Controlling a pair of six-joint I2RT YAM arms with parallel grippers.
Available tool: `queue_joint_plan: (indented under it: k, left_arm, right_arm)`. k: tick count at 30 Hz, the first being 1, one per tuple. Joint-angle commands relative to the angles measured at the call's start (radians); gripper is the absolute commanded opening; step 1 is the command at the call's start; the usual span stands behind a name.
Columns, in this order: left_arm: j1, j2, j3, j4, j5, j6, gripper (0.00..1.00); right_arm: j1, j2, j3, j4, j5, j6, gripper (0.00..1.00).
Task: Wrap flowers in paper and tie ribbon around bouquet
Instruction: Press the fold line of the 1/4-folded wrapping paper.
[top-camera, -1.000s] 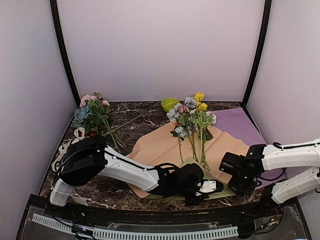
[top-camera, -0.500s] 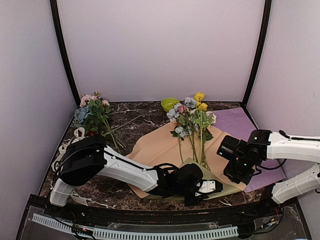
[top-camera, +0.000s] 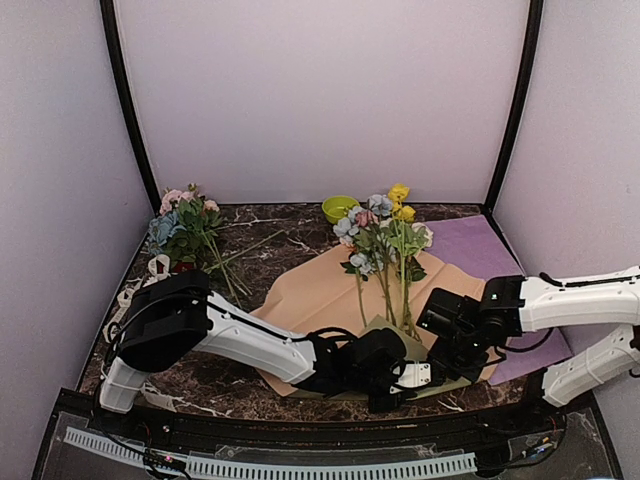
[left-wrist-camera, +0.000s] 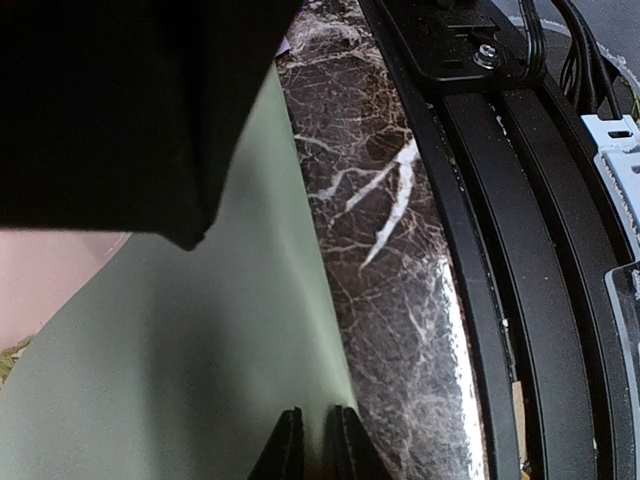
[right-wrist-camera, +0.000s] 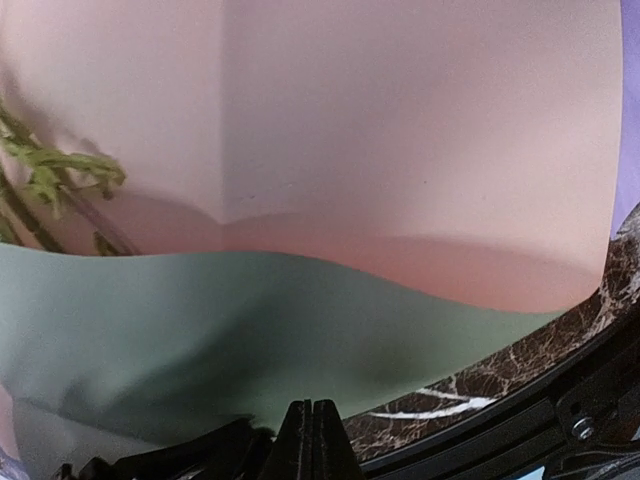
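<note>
The paper (top-camera: 320, 290) lies spread at the middle of the table's (left-wrist-camera: 400, 250) near edge, with the flowers (top-camera: 385, 250) on it. The left claw (left-wrist-camera: 317, 445), nearly closed, pinches the green sheet's near edge. The right claw (right-wrist-camera: 312, 430) is pressed together and empty, just over that edge.

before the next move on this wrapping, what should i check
1. Left tool pinching the green paper at its edge: ok.
2. Right tool open, ready to grasp: not ok; it is shut, with nothing between its fingers.
3. Flowers lying on the peach paper: ok.
4. Both tools clear of each other: cannot tell; they crowd together in the top view.
</note>
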Motion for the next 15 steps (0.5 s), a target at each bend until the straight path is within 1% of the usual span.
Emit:
queue_joint_plan:
  k: [1, 6, 10, 15]
  left_arm:
    - [0.005, -0.007, -0.035, -0.12, 0.01, -0.02, 0.12]
    - [0.006, -0.008, -0.023, -0.116, 0.017, -0.025, 0.12]
    - [0.007, -0.007, -0.021, -0.116, 0.013, -0.029, 0.12]
    - [0.011, -0.007, -0.019, -0.112, 0.009, -0.046, 0.12]
  right_arm:
    - [-0.008, 0.008, -0.083, 0.083, -0.021, 0.006, 0.0]
    - [-0.03, -0.005, -0.169, 0.06, -0.002, -0.016, 0.0]
    - [-0.032, -0.027, -0.174, -0.001, 0.007, -0.023, 0.01]
    - [-0.028, -0.068, -0.068, -0.105, 0.04, -0.018, 0.16]
